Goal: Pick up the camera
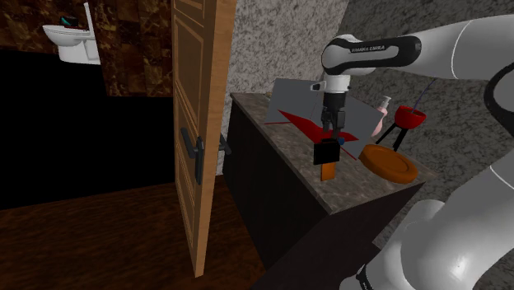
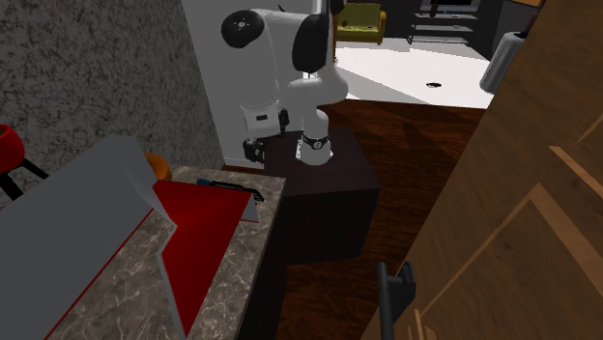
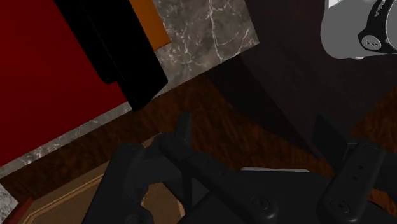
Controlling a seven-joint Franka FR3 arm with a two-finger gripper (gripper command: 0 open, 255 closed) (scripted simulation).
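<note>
Camera (image 1: 327, 152) not yet gripped, on counter (image 1: 284, 142) at six o'clock from empty, spread-open gripper (image 1: 334, 130) in shoulder view; lowering, clenching, lifting seemingly left.

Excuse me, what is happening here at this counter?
A white arm reaches over the dark counter, where a black camera stands near the edge. The gripper hangs close above the camera. Its jaws are open and hold nothing, so the camera is not yet grasped.
</note>
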